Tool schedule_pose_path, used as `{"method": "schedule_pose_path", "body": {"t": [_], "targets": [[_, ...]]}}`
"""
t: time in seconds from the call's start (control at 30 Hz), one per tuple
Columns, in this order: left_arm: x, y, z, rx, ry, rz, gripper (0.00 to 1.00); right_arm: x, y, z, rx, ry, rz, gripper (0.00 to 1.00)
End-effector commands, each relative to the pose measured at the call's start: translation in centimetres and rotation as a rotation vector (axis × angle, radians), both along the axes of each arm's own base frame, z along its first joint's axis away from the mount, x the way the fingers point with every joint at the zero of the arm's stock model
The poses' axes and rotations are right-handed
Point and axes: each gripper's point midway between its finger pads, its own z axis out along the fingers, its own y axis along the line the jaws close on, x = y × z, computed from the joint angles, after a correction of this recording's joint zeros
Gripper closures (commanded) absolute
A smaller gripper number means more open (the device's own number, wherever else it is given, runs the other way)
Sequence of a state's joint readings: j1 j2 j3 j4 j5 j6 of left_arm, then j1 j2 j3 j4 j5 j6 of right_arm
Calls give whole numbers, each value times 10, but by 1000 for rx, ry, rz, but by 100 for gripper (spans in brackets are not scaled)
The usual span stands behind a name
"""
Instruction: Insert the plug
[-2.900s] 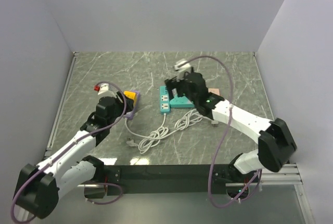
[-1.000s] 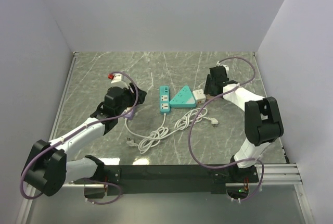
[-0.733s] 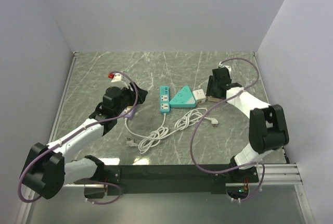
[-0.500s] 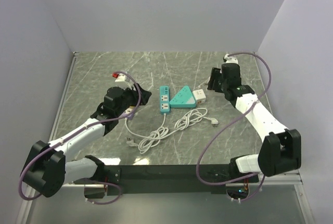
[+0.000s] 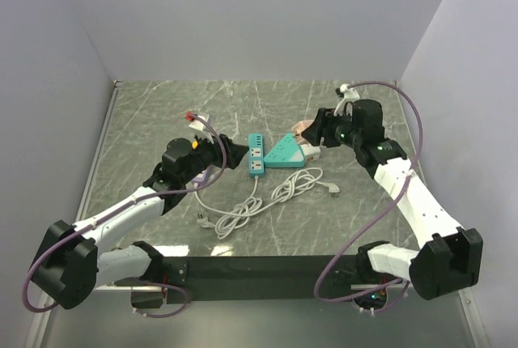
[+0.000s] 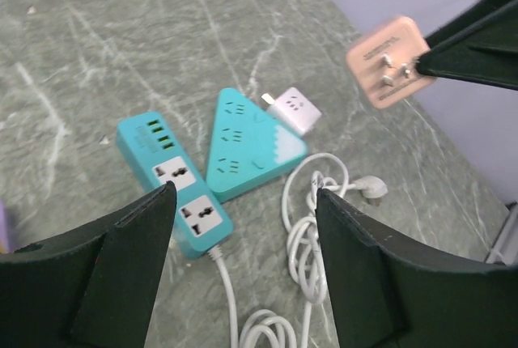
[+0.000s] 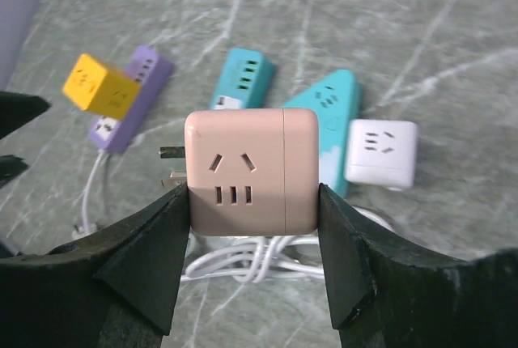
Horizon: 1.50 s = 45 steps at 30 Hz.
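Grey marbled table (image 5: 162,105), with a pink plug (image 7: 249,171) held in the air.
The pink plug is clamped between the fingers of the right gripper (image 7: 251,206), clear of the table, behind and to the right of the teal triangular socket block (image 5: 280,152), prongs bare. The left gripper (image 6: 243,198) is seen with jaws apart and empty, left of that block, beyond a teal socket strip (image 5: 256,154) lying just beside it. A white cube adapter (image 5: 310,151) touches the block's right side; a coiled white cable (image 5: 275,194) lies in front of it.
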<state>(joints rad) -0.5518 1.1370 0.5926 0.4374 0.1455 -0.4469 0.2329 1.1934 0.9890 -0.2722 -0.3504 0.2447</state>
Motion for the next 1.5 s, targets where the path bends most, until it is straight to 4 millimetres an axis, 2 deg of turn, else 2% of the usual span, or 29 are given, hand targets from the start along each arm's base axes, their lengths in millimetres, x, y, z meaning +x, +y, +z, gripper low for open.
{"method": "schedule_pose_path", "body": {"t": [0.0,0.2,0.33,0.47,0.6,1.0,1.47], "targets": [[-13,-15,28,-29,-121,-87,25,-12,31,33,57,-103,125,100],[-28,-35,33,6,-180,-143,23,-21,67,35,61,-96,216,100],[-28,-36,31,39,-225,-111,20,-29,90,39,80,-93,293,100],[-31,-35,37,40,-268,-114,17,-34,102,39,107,-79,351,100],[-42,-42,42,45,-327,-166,13,-37,110,43,135,-76,391,100],[-51,-54,46,54,-394,-203,10,-40,121,45,157,-62,420,100],[-38,-69,35,126,-400,-180,8,-54,136,51,209,-47,510,100]]}}
